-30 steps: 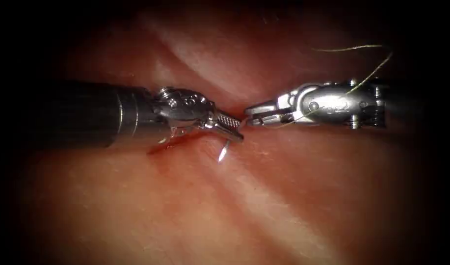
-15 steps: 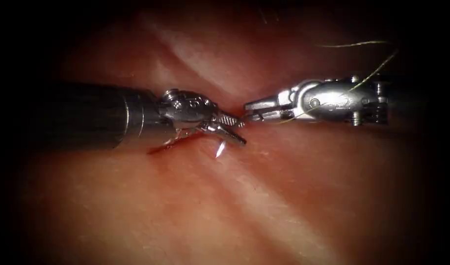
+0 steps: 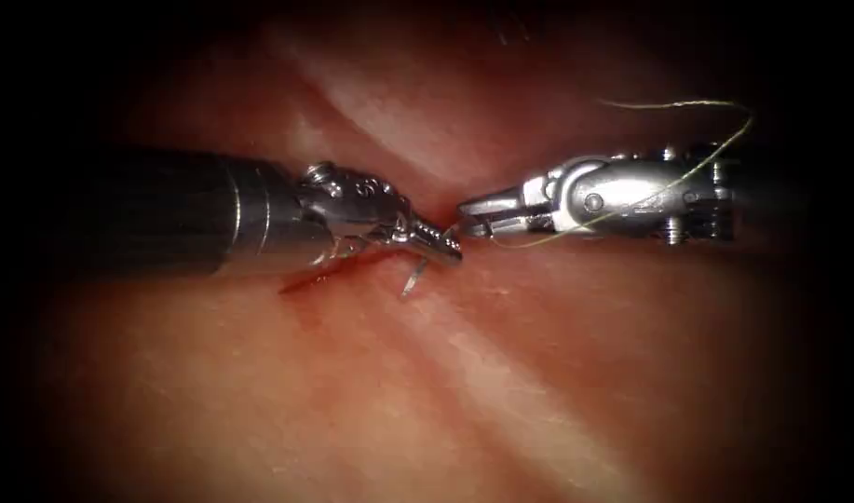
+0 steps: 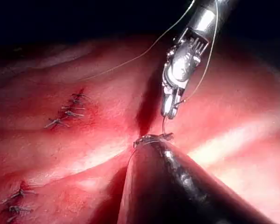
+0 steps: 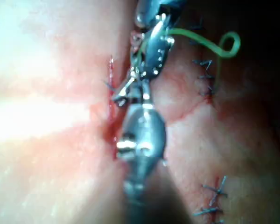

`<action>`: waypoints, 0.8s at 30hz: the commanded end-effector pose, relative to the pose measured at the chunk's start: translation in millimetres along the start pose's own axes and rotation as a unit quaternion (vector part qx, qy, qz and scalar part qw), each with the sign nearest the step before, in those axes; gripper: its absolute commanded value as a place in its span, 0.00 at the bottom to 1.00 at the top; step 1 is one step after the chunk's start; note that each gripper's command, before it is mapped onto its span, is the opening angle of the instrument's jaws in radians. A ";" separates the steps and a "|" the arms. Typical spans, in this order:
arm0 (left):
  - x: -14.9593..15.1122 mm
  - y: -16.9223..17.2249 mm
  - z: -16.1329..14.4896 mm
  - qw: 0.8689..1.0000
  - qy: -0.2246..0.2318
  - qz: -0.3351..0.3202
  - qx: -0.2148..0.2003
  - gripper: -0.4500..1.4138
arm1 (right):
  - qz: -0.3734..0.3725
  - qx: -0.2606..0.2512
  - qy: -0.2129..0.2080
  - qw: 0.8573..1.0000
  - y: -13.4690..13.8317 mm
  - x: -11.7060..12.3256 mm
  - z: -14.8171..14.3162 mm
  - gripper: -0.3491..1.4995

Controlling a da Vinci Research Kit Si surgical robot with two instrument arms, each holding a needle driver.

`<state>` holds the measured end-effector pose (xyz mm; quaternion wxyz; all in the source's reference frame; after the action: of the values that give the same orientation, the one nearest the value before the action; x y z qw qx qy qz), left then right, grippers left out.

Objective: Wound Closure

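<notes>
The needle (image 3: 414, 277) is one short, bright curve held above the tissue (image 3: 538, 373) at the right end of the cut (image 3: 326, 273), near the middle of the tissue. Your left gripper (image 3: 442, 245) is clenched on it near the middle of its curve, and the free end points down toward the tissue. The other end is not buried. Judge it as stiff, thin and slick: it will turn in the jaws if you grip it near an end, so take it across the body of the curve, square to the jaws.

One thread (image 3: 687, 104) runs in a pale loop over your right gripper (image 3: 475, 207) and back along its underside to the jaw tips. That gripper sits just right of the needle, tips nearly touching the left gripper's. Its jaws are closed. The thread looks light and limp and will snag on the wrist.

The tissue looks soft and wet with red fluid (image 3: 305, 279). In the left wrist view, count two closed rows of stitches (image 4: 67, 111).
</notes>
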<state>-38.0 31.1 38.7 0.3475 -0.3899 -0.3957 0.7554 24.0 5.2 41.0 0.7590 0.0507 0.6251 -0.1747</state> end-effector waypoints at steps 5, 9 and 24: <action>0.8 -0.4 0.4 0.999 0.031 -0.007 -0.016 0.00 | 0.046 -0.023 -0.014 0.999 0.6 -0.1 0.6 0.30; 1.2 -0.4 0.1 0.999 0.045 -0.007 -0.023 0.00 | 0.096 -0.045 -0.005 0.994 0.6 -0.2 0.4 0.54; 1.8 -0.4 -0.3 0.993 0.103 -0.020 -0.050 0.00 | 0.208 -0.163 0.046 0.963 0.9 -1.2 -0.5 0.73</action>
<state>-37.9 32.6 37.9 0.3832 -0.4772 -0.4035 0.6802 22.9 6.2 41.6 0.7461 0.0596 0.6559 0.0983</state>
